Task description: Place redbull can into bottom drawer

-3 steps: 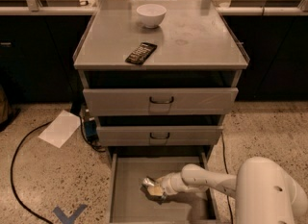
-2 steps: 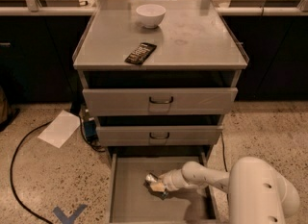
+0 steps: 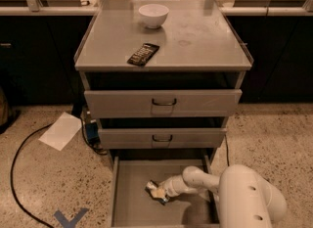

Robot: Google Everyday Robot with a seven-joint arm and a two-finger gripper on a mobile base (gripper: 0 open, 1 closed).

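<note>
Camera view: pincer [image 3: 155,190], entering from 3 o'clock, keeps slim silver-and-blue redbull can [image 3: 160,195] low inside wide grey metal bottom drawer [image 3: 131,193], probably for gentle release; its grip cannot be told.

Bottom drawer [image 3: 133,201] is the lowest of the three and it's pulled out toward the near side. It's a wide, shallow grey tray with a flat floor and low sides. The redbull can [image 3: 161,197] is down inside it around mid-floor, mostly hidden at the tip of the gripper [image 3: 156,191]. Only a bit of silver-blue shows, and I can't tell if it's flat or tilted.
</note>
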